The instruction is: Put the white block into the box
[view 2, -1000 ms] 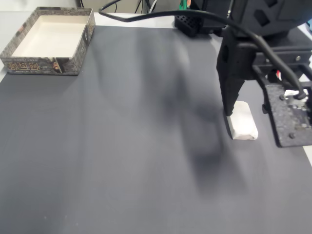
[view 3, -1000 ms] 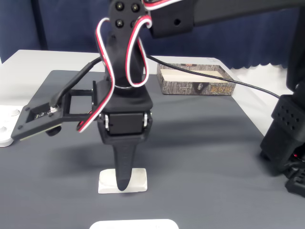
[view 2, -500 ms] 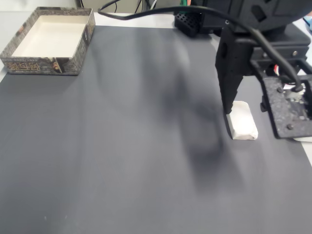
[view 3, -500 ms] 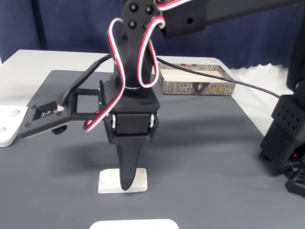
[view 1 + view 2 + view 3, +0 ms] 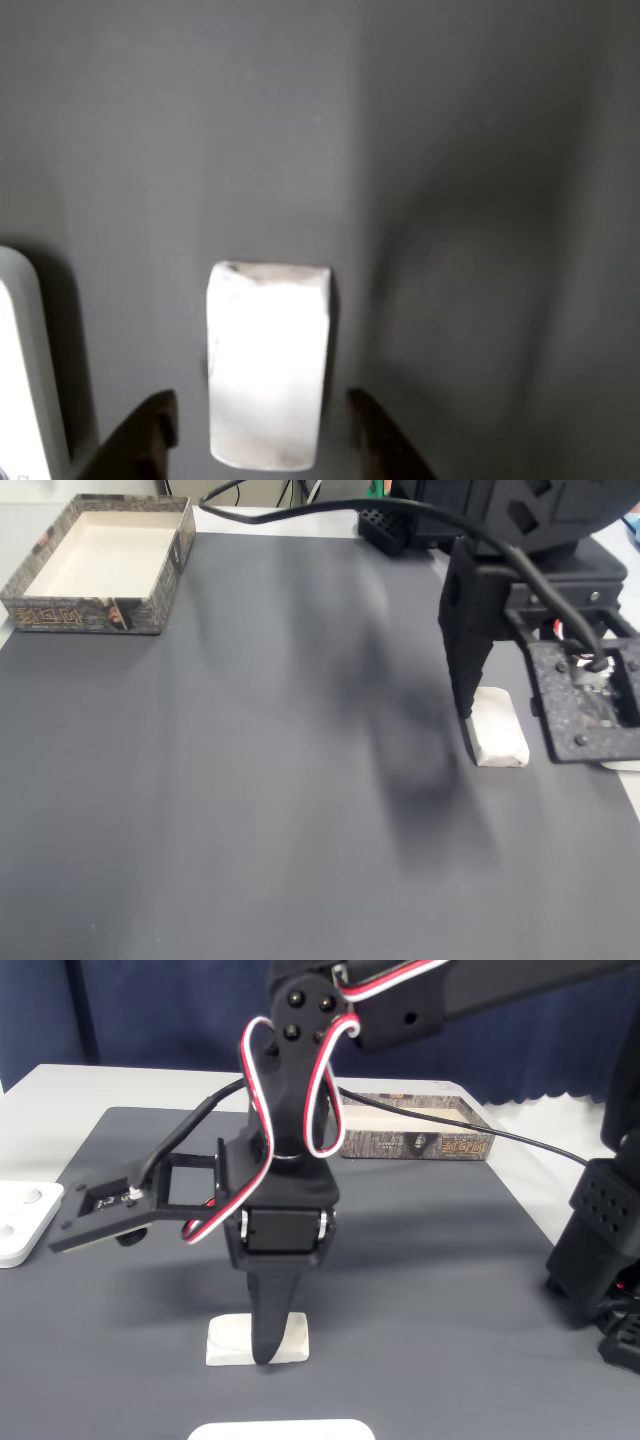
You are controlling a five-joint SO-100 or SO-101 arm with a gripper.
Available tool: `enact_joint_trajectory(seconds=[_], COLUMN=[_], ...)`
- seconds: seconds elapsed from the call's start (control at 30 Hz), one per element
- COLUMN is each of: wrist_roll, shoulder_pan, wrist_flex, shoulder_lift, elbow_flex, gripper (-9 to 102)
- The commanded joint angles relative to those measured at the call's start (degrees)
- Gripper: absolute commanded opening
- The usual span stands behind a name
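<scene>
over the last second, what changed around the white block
The arm shifted slightly: right in a fixed view, left in another. The gripper straddles the white block, not yet gripping. The block and the box stayed put.

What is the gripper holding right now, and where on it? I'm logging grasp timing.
Nothing yet: the open gripper straddles the white block lying on the mat, fingers beside its long sides.

White block (image 5: 268, 365) between pincer (image 5: 262, 430) fingers
</scene>
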Motion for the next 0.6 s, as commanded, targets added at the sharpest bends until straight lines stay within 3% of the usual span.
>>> enact_joint_trajectory(seconds=[0.0, 0.57], wrist_roll=[-0.3, 0.5], shoulder_pan=[0.4, -0.8], wrist_flex=[-1.0, -1.7], shoulder_lift=[4.4, 0.7], elbow_flex=[-0.1, -1.1], gripper=[23, 27])
